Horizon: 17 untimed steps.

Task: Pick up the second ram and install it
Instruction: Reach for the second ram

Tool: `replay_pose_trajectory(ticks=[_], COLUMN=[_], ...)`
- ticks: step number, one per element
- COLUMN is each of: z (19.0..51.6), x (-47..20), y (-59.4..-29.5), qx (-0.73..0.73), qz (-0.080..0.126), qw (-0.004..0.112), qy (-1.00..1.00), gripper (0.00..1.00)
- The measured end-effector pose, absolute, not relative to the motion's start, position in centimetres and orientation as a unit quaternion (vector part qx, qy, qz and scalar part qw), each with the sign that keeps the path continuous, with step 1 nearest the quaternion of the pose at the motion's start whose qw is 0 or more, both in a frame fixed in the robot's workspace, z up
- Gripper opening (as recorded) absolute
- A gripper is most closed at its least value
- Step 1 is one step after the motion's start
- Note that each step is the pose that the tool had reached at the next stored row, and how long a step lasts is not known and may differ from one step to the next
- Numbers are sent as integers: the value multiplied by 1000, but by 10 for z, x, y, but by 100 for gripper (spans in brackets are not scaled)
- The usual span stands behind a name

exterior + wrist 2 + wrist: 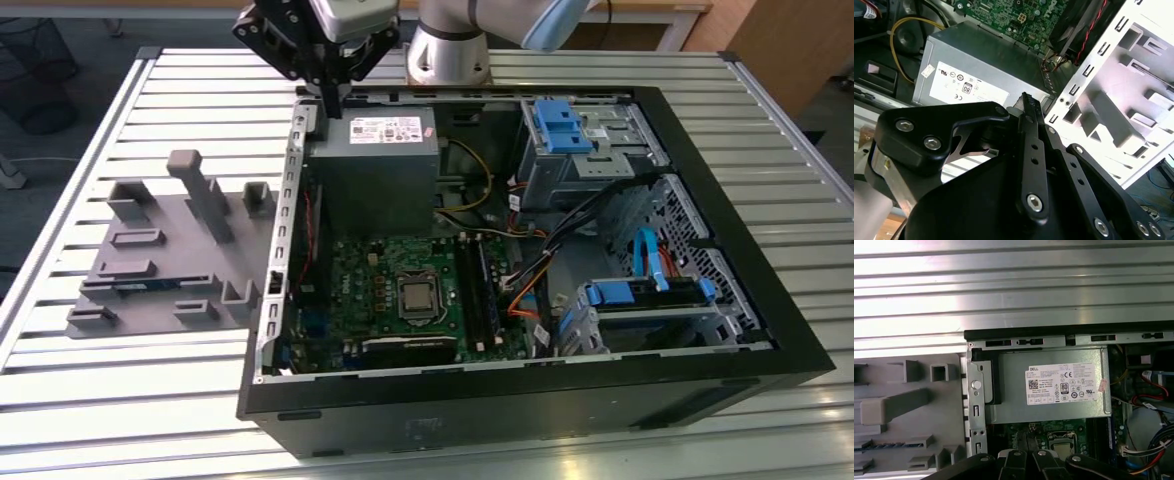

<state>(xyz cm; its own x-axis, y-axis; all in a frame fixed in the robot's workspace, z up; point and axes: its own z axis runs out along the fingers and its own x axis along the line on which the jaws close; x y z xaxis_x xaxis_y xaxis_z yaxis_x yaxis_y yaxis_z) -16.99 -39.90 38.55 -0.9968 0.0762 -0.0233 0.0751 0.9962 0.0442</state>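
Computer case point(534, 405), open, on bench point(134, 400): contains power supply point(374, 175) and motherboard point(387, 280). Grey fixture point(140, 318) beside case: second ram point(894, 445) seated in a slot. Hand point(330, 100) clenched, fingers together, over the case's power-supply corner.

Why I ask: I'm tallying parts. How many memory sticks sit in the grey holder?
1. A memory stick sits in a slot of the grey holder, at the exterior view's left of the computer case. Its upright blocks may hide others.
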Motion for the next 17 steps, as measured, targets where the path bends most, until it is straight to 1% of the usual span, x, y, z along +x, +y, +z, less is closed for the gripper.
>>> replay_pose_trajectory(ticks=[17], z=[384], x=[-175], y=[-399], qx=[38], qz=[22], qw=[12], qy=[999], gripper=[11])
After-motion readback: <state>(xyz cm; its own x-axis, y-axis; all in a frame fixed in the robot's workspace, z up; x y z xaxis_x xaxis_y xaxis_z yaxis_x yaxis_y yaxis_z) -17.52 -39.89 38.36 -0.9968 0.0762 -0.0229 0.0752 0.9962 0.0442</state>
